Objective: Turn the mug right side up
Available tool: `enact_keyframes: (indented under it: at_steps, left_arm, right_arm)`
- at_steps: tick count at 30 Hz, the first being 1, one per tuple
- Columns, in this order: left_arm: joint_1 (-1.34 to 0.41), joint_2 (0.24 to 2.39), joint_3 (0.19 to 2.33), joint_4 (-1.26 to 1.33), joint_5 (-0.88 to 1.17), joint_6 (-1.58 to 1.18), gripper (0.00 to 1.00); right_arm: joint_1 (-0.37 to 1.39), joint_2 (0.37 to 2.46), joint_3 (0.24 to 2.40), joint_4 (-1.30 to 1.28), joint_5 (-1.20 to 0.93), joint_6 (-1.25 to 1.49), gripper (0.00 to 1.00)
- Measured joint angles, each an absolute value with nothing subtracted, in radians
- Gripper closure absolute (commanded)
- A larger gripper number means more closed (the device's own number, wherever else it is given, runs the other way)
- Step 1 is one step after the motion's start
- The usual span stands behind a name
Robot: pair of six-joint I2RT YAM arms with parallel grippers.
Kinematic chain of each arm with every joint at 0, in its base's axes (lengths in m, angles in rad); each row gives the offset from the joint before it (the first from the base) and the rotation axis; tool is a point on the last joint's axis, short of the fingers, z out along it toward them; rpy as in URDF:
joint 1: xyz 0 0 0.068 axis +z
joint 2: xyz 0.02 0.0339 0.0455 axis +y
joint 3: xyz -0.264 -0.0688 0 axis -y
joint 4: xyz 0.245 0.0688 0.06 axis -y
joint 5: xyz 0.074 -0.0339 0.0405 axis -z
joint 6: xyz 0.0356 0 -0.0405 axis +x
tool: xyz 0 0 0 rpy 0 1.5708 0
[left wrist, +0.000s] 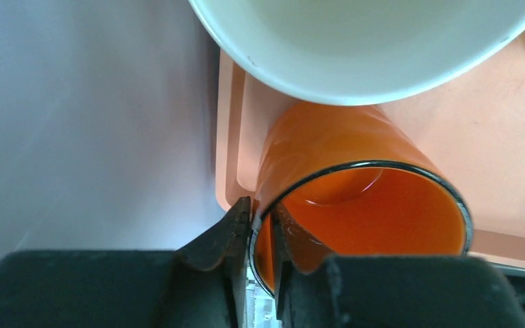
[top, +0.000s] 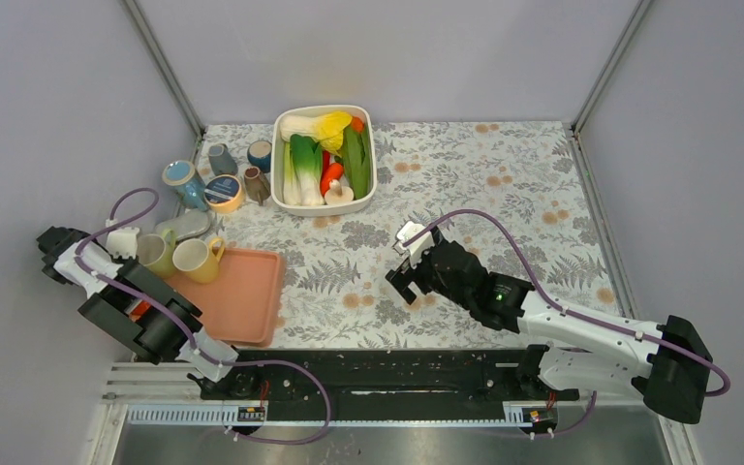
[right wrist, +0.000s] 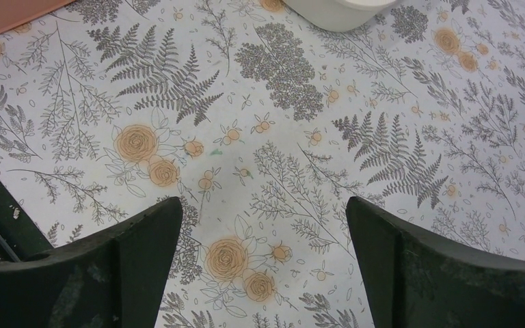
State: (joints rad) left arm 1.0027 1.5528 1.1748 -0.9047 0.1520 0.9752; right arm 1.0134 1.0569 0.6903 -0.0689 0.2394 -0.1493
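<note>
At tray (left wrist: 227, 137) edge, orange mug's rim was between slightly open fingers of L gripper (left wrist: 261, 229); slip or knock on white mug (left wrist: 369, 48) was judged poss. R gripper (right wrist: 263, 266) was spread wide, empty.

Readable txt: none, we find no words, nos. or brand marks legible in any view.
Round yellow-rimmed item (top: 223, 191), upper left of top view: dark face; if there's print on it, it's too small for us to read.
Wrist views: no lettering we can make out.
</note>
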Motion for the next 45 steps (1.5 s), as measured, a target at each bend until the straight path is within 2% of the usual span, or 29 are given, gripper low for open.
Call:
enact_keyframes:
  at_steps: [6,13,18,20,23,26,32,35,36,45]
  left_arm:
    - [1.003,1.55,1.172,-0.897,0.152,0.978,0.53]
    - [1.002,1.484,1.187,-0.967,0.184,1.006,0.49]
    - [0.965,1.446,1.342,-1.141,0.252,1.039,0.48]
    - [0.895,1.426,1.383,-1.187,0.26,1.026,0.46]
    - [0.68,1.383,1.396,-1.217,0.263,0.962,0.42]
    - [0.439,1.376,1.424,-1.219,0.265,0.853,0.43]
    - [0.145,1.463,1.512,-1.011,0.243,0.521,0.45]
    - [0.077,1.553,1.512,-0.862,0.189,0.371,0.58]
    - [0.063,1.592,1.513,-0.815,0.164,0.323,0.59]
    - [0.049,1.919,1.515,-0.602,-0.021,0.088,0.52]
  right_arm:
    - [1.013,1.057,0.689,-0.025,0.216,-0.153,0.01]
    - [1.013,1.057,0.684,-0.02,0.215,-0.16,0.01]
    - [1.012,1.056,0.672,-0.019,0.224,-0.159,0.01]
    - [1.007,1.056,0.667,-0.02,0.226,-0.154,0.01]
    - [0.977,1.056,0.665,-0.021,0.229,-0.138,0.01]
    - [0.924,1.049,0.66,-0.02,0.241,-0.116,0.0]
    - [0.878,0.986,0.603,-0.019,0.272,-0.104,0.01]
    - [0.876,0.974,0.58,-0.017,0.28,-0.104,0.01]
    - [0.876,0.973,0.576,-0.017,0.28,-0.105,0.01]
    - [0.876,0.922,0.536,0.017,0.289,-0.11,0.01]
